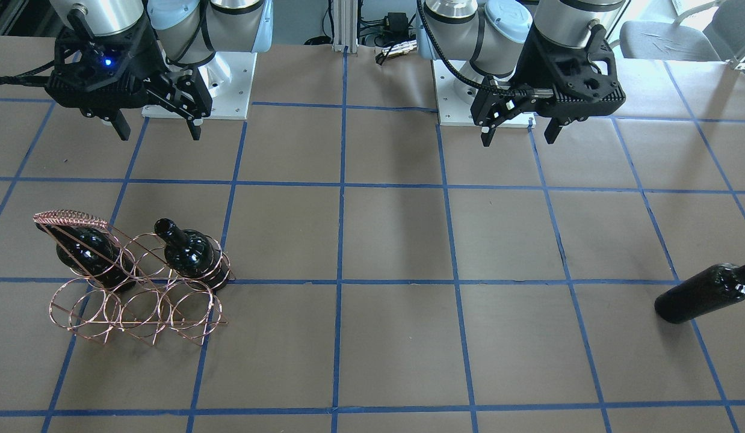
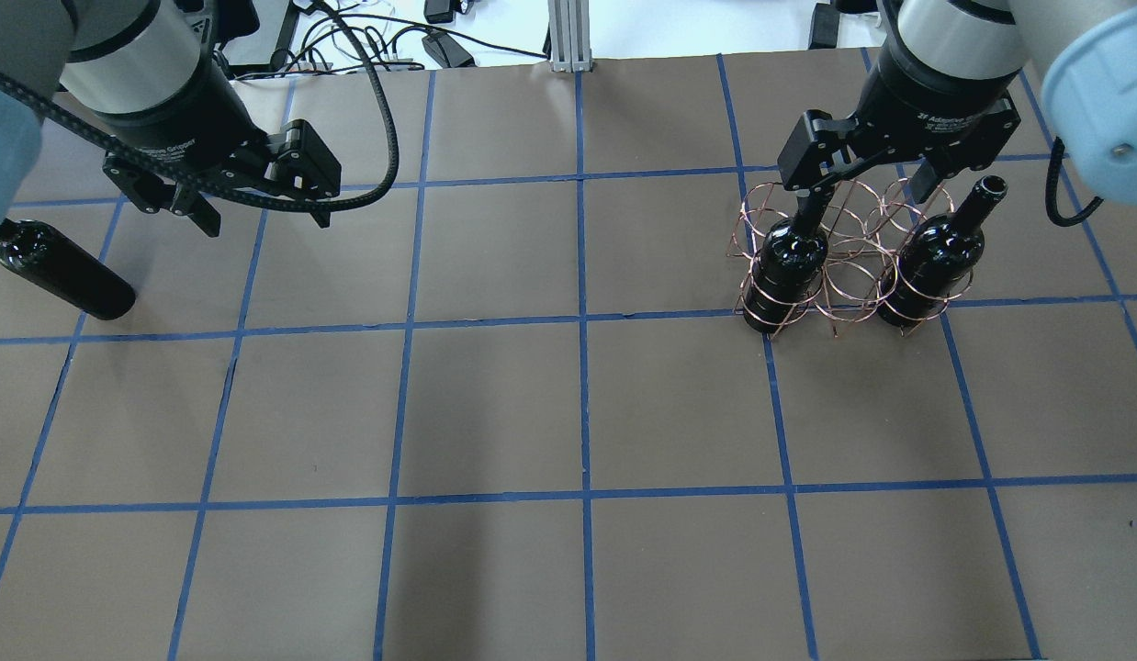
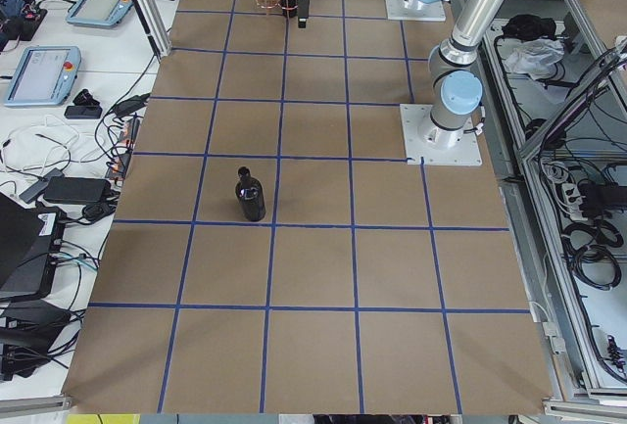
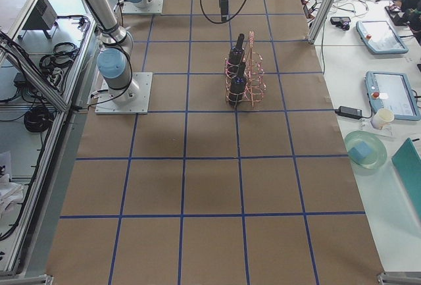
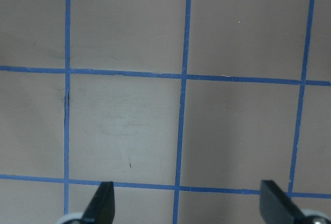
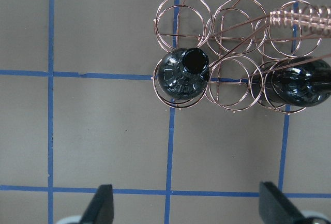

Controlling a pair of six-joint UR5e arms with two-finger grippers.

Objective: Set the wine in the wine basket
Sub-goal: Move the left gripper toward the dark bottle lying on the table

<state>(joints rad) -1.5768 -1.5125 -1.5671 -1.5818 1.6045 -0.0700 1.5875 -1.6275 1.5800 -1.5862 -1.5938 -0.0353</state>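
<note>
The copper wire wine basket (image 1: 71, 218) stands on the table with two black wine bottles (image 1: 189, 252) (image 1: 86, 255) upright in its rings, necks up. In the overhead view the basket (image 2: 846, 278) holds these bottles (image 2: 789, 266) (image 2: 936, 257) just under my right gripper (image 2: 867, 179), which is open and empty above it. The right wrist view shows the basket (image 6: 305, 17) and one bottle mouth (image 6: 182, 74) ahead of the open right gripper (image 6: 187, 203). A third bottle (image 2: 63, 271) stands upright at the far left, beside my open, empty left gripper (image 2: 266, 223), which hangs over bare paper (image 5: 189, 203).
The table (image 2: 578, 413) is brown paper with a blue tape grid. The arm bases (image 1: 198, 84) (image 1: 469, 96) stand at the robot's edge. Side benches hold teach pendants (image 3: 44, 71), cables and a blue bowl (image 4: 364, 150).
</note>
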